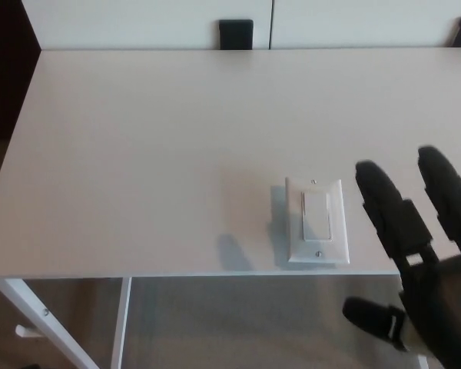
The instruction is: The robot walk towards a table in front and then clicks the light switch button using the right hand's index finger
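Note:
A white light switch (316,221) with a rocker button lies flat on the white table (177,138), close to the front edge. My right hand (422,261) hovers just right of the switch, black fingers spread and pointing away from me, thumb out to the left below the table edge. The nearest fingertip (371,178) is a short way right of the switch plate, not touching it. The hand is open and holds nothing. My left hand does not show.
The table's front edge (177,274) runs across the lower picture, with a white leg (46,315) at lower left. Two dark blocks (236,34) stand against the wall behind the table's far edge. Dark floor lies to the left.

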You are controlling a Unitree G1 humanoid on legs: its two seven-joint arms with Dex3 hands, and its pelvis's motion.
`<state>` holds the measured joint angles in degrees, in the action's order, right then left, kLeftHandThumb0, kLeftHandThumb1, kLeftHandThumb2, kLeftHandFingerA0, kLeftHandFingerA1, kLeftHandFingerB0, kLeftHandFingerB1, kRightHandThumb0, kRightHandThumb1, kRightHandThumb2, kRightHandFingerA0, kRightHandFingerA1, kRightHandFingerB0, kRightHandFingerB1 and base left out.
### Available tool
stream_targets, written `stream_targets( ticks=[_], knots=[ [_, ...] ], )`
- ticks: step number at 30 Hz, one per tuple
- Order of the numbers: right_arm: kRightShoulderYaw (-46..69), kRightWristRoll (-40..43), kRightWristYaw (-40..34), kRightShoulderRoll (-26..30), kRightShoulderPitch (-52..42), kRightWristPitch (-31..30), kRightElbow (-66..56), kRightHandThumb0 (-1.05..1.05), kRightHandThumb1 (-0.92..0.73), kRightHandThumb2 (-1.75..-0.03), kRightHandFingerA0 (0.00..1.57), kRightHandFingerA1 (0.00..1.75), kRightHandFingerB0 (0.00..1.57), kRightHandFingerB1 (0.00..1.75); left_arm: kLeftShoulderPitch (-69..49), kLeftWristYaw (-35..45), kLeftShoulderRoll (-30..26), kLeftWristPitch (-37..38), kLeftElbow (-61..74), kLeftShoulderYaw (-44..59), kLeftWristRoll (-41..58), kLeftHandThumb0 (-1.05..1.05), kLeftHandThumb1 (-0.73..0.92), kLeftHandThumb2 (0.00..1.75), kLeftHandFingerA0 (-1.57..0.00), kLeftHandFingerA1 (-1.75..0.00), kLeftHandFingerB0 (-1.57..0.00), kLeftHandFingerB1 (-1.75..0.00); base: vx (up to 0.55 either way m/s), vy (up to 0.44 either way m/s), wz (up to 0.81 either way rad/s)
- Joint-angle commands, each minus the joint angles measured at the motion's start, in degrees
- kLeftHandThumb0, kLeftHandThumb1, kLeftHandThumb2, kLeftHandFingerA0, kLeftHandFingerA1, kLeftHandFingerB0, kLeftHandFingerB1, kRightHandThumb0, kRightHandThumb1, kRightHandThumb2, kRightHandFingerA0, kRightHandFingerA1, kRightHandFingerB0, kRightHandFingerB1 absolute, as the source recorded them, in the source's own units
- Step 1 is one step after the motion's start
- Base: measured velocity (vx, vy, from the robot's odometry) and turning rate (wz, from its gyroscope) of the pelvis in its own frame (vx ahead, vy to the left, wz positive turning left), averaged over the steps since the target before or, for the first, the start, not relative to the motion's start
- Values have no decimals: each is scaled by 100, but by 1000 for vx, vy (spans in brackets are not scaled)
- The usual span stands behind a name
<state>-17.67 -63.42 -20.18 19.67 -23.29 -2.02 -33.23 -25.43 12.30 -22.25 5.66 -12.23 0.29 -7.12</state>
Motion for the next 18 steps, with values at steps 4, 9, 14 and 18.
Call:
stream_targets(
  ticks=[4,9,14,18],
  knots=[
    [314,1095,-905,174,-1070,1201,1055,-89,-60,-92,0,0,9,27,-121,60,-75,138,-71,39,6,-29,52,66,-56,-49,-45,-45,0,0,0],
    [328,1259,-1015,136,-1111,1433,2103,-88,-59,-91,0,0,7,26,-168,35,-53,86,-82,20,-30,-21,59,57,-60,-42,-48,-39,0,0,0],
    [271,1481,-1050,-19,-644,1540,3644,-69,-51,-93,0,24,6,28,-244,-57,-7,95,-40,16,-74,-30,52,67,-58,-49,-45,-46,0,0,0],
    [322,1950,-552,-168,15,1528,4901,-76,-50,-90,2,33,9,28,-197,-55,-36,32,2,10,-105,-29,53,66,-57,-48,-45,-45,0,0,0]
  ],
)
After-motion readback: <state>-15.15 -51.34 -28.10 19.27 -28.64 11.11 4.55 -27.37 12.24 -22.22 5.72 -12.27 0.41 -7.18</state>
